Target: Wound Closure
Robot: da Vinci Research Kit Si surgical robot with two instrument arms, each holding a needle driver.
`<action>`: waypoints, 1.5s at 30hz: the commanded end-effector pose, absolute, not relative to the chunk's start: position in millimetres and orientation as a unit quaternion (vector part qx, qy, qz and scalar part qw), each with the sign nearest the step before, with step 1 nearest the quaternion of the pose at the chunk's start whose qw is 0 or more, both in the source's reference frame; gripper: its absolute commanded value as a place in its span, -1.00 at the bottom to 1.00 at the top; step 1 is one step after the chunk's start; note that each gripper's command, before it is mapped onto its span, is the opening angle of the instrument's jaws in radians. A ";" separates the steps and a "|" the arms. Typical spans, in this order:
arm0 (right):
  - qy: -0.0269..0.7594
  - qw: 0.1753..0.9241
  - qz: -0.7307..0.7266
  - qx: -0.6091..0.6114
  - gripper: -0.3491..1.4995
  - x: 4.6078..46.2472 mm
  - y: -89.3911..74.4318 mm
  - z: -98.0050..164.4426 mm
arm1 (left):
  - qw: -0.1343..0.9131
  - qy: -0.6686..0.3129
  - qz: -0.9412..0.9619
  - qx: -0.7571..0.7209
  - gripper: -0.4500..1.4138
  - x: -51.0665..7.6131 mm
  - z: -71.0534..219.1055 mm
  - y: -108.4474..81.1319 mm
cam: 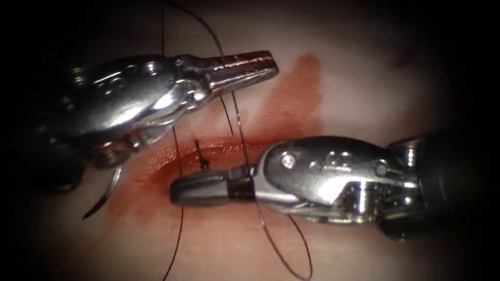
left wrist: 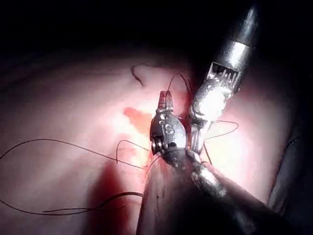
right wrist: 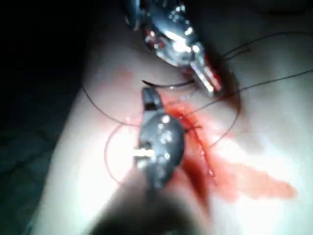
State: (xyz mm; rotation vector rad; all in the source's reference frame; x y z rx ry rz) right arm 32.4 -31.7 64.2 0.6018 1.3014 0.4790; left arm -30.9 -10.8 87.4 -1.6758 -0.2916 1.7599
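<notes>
The right tool [cam: 179, 190], jaws closed and apparently empty, lies across the cut [cam: 219, 153], thread [cam: 237, 112] draping over it, the needle [cam: 104, 195] left beneath the left tool [cam: 271, 62], closed, angled above.

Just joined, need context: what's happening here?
Bench suturing on pale pork-belly tissue with a red-stained cut. The left arm's steel needle driver hovers above the cut with its jaws shut. Thin dark thread crosses them, but a grip is unclear. The right arm's tool lies along the cut, jaws shut, apparently holding nothing. The curved steel needle lies unheld left of the cut, apparently on the surface.
</notes>
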 end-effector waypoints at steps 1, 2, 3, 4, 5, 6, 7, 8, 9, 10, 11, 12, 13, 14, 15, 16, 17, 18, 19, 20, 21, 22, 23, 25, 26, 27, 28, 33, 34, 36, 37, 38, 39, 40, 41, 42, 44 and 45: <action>0.596 0.723 0.217 0.275 -1.00 32.5 -32.1 64.4 | 0.337 -0.111 0.677 -0.645 -1.00 -31.3 88.6 -11.2; 0.600 0.718 0.220 0.277 -1.00 32.3 -32.0 64.3 | 0.335 -0.109 0.677 -0.646 -1.00 -31.1 89.1 -11.3; 0.605 0.712 0.224 0.279 -1.00 32.1 -31.8 64.2 | 0.332 -0.107 0.678 -0.647 -1.00 -31.0 89.8 -11.5; 0.610 0.707 0.225 0.279 -1.00 32.0 -31.7 64.1 | 0.330 -0.105 0.678 -0.648 -1.00 -30.9 90.3 -11.6; 0.615 0.701 0.228 0.280 -1.00 31.9 -31.6 64.0 | 0.327 -0.105 0.678 -0.650 -1.00 -30.8 90.8 -11.8; 0.621 0.694 0.232 0.282 -1.00 31.8 -31.5 64.0 | 0.325 -0.102 0.678 -0.651 -1.00 -30.7 91.4 -12.0; 0.624 0.689 0.235 0.283 -1.00 31.8 -31.5 64.0 | 0.323 -0.102 0.677 -0.653 -1.00 -30.7 91.7 -12.2; 0.628 0.683 0.240 0.286 -1.00 31.8 -31.5 64.0 | 0.321 -0.102 0.678 -0.654 -1.00 -30.7 92.0 -12.3; 0.636 0.674 0.243 0.287 -1.00 31.8 -31.4 64.1 | 0.319 -0.102 0.677 -0.655 -1.00 -30.7 92.2 -12.5; 0.639 0.669 0.246 0.288 -1.00 31.8 -31.4 64.1 | 0.318 -0.102 0.676 -0.657 -1.00 -30.7 92.4 -12.5; 0.643 0.664 0.248 0.291 -1.00 31.8 -31.4 64.1 | 0.317 -0.102 0.674 -0.659 -1.00 -30.7 92.4 -12.6; 0.646 0.658 0.252 0.294 -0.85 31.7 -31.3 64.1 | 0.316 -0.103 0.674 -0.660 -1.00 -30.7 92.4 -12.6; 0.651 0.649 0.259 0.296 -0.69 31.7 -31.2 64.1 | 0.315 -0.103 0.673 -0.661 -1.00 -30.7 92.4 -12.6; 0.656 0.642 0.264 0.295 -0.56 31.6 -31.0 64.1 | 0.315 -0.104 0.673 -0.661 -1.00 -30.7 92.4 -12.6; 0.661 0.636 0.270 0.295 -0.46 31.6 -30.9 64.1 | 0.314 -0.104 0.673 -0.661 -1.00 -30.7 92.4 -12.7; 0.666 0.628 0.277 0.292 -0.36 31.5 -30.6 64.1 | 0.314 -0.104 0.672 -0.663 -1.00 -30.7 92.5 -12.8; 0.668 0.625 0.282 0.288 -0.31 31.5 -30.4 64.0 | 0.313 -0.104 0.672 -0.663 -1.00 -30.7 92.5 -12.9; 0.669 0.624 0.293 0.279 -0.22 31.2 -29.9 64.1 | 0.311 -0.105 0.672 -0.663 -1.00 -30.7 92.6 -13.2; 0.669 0.624 0.293 0.279 -0.22 31.2 -29.9 64.1 | 0.311 -0.105 0.672 -0.663 -1.00 -30.7 92.6 -13.2; 0.669 0.624 0.298 0.274 -0.20 31.0 -29.7 64.2 | 0.310 -0.105 0.673 -0.664 -1.00 -30.6 92.6 -13.3; 0.668 0.624 0.302 0.269 -0.20 30.8 -29.5 64.3 | 0.309 -0.106 0.672 -0.665 -1.00 -30.4 92.6 -13.5; 0.668 0.624 0.310 0.261 -0.20 30.5 -29.2 64.5 | 0.306 -0.108 0.671 -0.666 -1.00 -30.2 92.5 -13.7; 0.667 0.624 0.316 0.255 -0.18 30.2 -29.0 64.6 | 0.307 -0.108 0.670 -0.667 -1.00 -30.0 92.5 -13.8; 0.666 0.622 0.335 0.238 -0.18 28.8 -28.3 65.1 | 0.312 -0.103 0.666 -0.670 -1.00 -29.3 92.1 -14.1; 0.666 0.620 0.342 0.234 -0.16 28.4 -28.0 65.2 | 0.314 -0.101 0.666 -0.670 -1.00 -29.2 92.0 -14.1; 0.666 0.619 0.347 0.229 -0.09 28.0 -27.8 65.3 | 0.315 -0.101 0.665 -0.669 -1.00 -29.1 91.8 -14.1; 0.666 0.615 0.357 0.225 -0.02 27.5 -27.5 65.5 | 0.316 -0.101 0.665 -0.669 -1.00 -29.0 91.7 -14.2; 0.667 0.605 0.386 0.202 0.25 26.6 -27.0 65.8 | 0.316 -0.099 0.666 -0.669 -1.00 -29.2 91.7 -14.7; 0.665 0.604 0.393 0.198 0.23 26.6 -27.0 65.8 | 0.316 -0.098 0.666 -0.668 -1.00 -29.3 91.7 -15.0; 0.665 0.600 0.402 0.190 0.22 26.7 -27.0 65.7 | 0.316 -0.098 0.666 -0.668 -1.00 -29.6 91.5 -15.3; 0.663 0.597 0.412 0.186 0.18 26.9 -26.9 65.7 | 0.315 -0.099 0.666 -0.669 -1.00 -30.1 91.3 -15.8; 0.662 0.597 0.417 0.179 0.16 27.0 -26.9 65.8 | 0.313 -0.101 0.666 -0.670 -1.00 -30.6 90.9 -16.3; 0.662 0.597 0.417 0.179 0.16 27.0 -26.9 65.8 | 0.313 -0.101 0.666 -0.670 -1.00 -30.6 90.9 -16.3; 0.661 0.597 0.419 0.176 0.14 27.1 -26.9 65.8 | 0.311 -0.103 0.664 -0.672 -1.00 -30.9 90.7 -16.6; 0.662 0.596 0.421 0.173 0.11 27.1 -26.9 65.8 | 0.309 -0.106 0.666 -0.670 -1.00 -31.1 90.4 -16.8; 0.658 0.599 0.424 0.171 0.07 27.2 -26.9 65.9 | 0.309 -0.108 0.666 -0.671 -1.00 -31.3 90.2 -17.0; 0.646 0.610 0.425 0.170 0.02 27.5 -26.9 66.2 | 0.307 -0.114 0.665 -0.671 -1.00 -31.6 89.3 -17.4; 0.641 0.616 0.424 0.171 0.00 27.7 -26.9 66.4 | 0.306 -0.116 0.664 -0.672 -1.00 -31.7 88.9 -17.6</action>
